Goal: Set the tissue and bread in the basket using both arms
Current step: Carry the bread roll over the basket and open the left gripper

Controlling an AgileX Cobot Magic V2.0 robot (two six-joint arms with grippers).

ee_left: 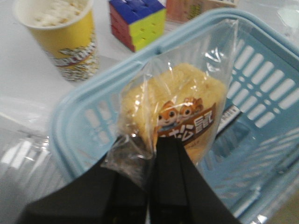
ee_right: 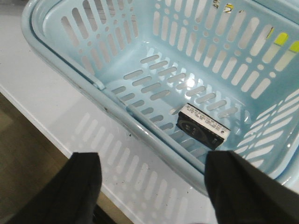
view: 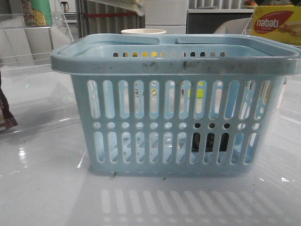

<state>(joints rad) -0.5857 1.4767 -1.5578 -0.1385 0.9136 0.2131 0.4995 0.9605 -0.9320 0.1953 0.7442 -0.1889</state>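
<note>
The light blue basket (view: 174, 61) fills the middle of the front view. The black tissue pack (ee_right: 203, 127) lies on the basket floor and shows through the slots in the front view (view: 209, 141). My left gripper (ee_left: 152, 140) is shut on the clear wrapper end of the bread (ee_left: 182, 107), holding it above the basket's rim (ee_left: 70, 112). An edge of the bread shows at the top of the front view (view: 134, 4). My right gripper (ee_right: 154, 182) is open and empty, above the table just outside the basket's near wall (ee_right: 60, 60).
A popcorn cup (ee_left: 65, 37) and a colour cube (ee_left: 138, 21) stand behind the basket. The yellow-red nabati box (view: 275, 23) is at the back right. Clear plastic bins (view: 28, 47) and a dark packet (view: 5, 117) are at the left. The table's front edge (ee_right: 46, 135) is near the right gripper.
</note>
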